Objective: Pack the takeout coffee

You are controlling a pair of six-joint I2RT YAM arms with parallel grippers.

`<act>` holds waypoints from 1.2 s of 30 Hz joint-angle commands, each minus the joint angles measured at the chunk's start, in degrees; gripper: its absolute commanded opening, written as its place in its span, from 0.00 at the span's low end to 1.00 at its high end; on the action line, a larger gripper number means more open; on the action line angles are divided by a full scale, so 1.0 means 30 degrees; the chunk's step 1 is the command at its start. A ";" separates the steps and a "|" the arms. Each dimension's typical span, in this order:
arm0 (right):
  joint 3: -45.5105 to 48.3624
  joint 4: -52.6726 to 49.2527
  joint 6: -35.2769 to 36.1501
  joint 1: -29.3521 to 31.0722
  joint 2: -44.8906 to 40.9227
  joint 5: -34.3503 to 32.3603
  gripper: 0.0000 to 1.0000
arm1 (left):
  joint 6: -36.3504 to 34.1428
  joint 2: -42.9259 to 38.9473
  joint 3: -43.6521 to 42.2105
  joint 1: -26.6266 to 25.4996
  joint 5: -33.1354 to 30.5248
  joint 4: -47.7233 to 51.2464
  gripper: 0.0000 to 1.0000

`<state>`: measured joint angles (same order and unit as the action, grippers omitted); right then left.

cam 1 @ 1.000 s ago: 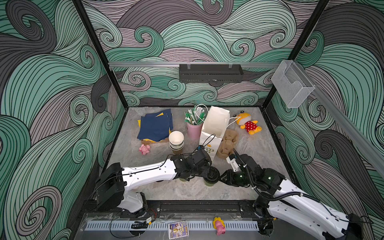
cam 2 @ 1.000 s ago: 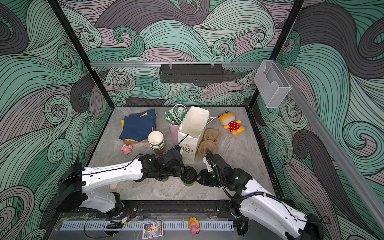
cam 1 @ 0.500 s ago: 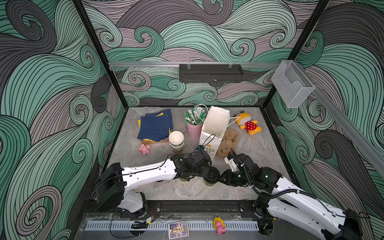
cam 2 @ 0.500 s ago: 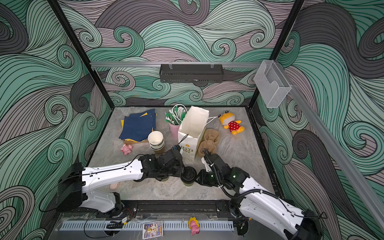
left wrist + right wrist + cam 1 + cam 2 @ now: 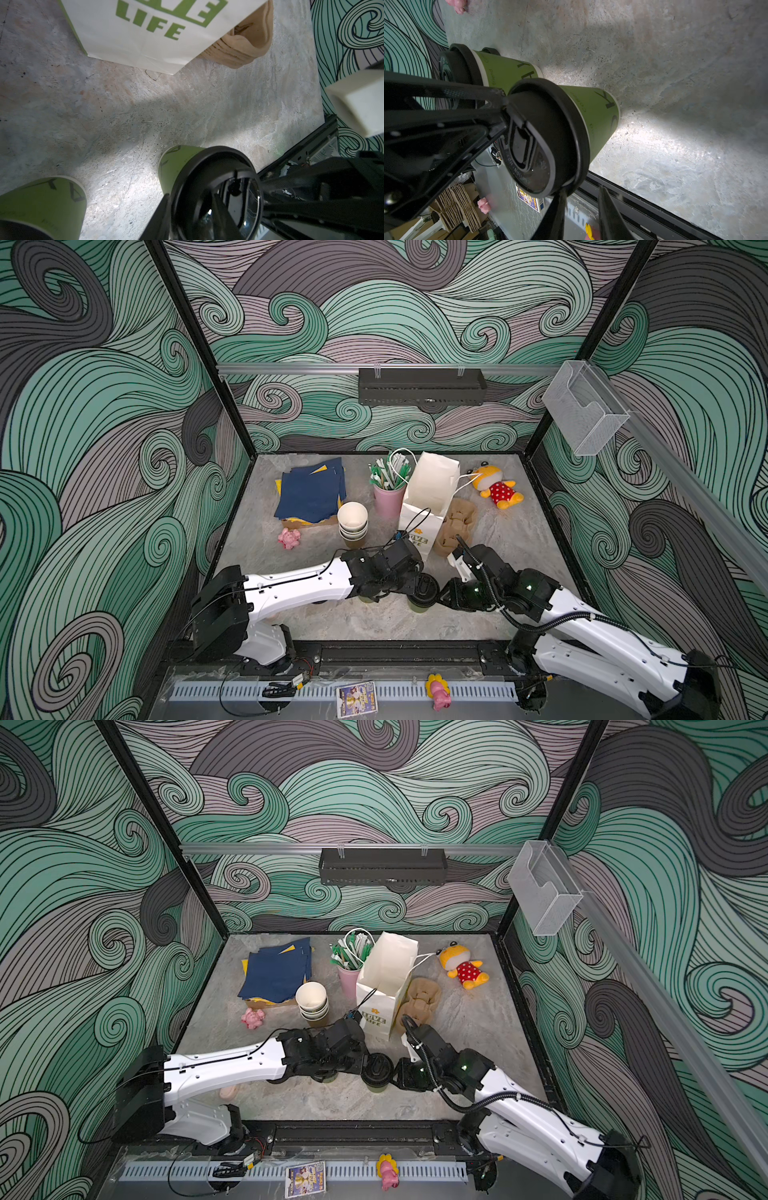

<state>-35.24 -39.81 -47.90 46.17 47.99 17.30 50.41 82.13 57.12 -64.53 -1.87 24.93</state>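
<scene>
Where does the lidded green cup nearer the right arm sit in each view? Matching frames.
Top view: lidded green cup, front centre.
Top view: same place.
Left wrist: the cup with its lid facing the lens.
Right wrist: nearer of two cups.
Landmark: second lidded cup beside it, mostly under the left arm in both top views.

Bag print: the white paper bag (image 5: 388,977) carries "LOVE LIFE" in green block letters low on its front; the left wrist view shows only "LIFE" whole.
Near cup: the lidded cup (image 5: 591,116) just in front of the bag bears a large black "K"; the small print beside it is too blurred to read.
Lid lettering: the lid (image 5: 533,145) has raised letters, only "…UTION" legible.
Second cup (image 5: 506,68): a small word that looks like "friend".
Card (image 5: 304,1179), well in front of the bag: unreadable.
</scene>
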 commanded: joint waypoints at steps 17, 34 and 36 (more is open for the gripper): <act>-0.0864 -0.2485 -0.0059 0.0078 -0.4755 -0.1854 0.46 | -0.1812 -0.2580 0.1056 -0.0280 0.0068 0.0813 0.54; -0.1124 -0.3227 -0.1348 0.0019 -0.5812 -0.7610 0.46 | -0.1747 -1.3714 -0.4524 -0.0091 -1.3418 0.0531 0.55; -0.1284 -0.3233 -0.1348 0.0019 -0.5746 -0.8048 0.46 | -0.1404 -1.4407 -0.4443 0.0171 -1.4415 0.1784 0.55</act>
<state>-37.23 -48.73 -50.65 46.17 30.72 -2.04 44.49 41.12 43.18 -64.82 -34.61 26.44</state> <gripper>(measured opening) 0.458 0.547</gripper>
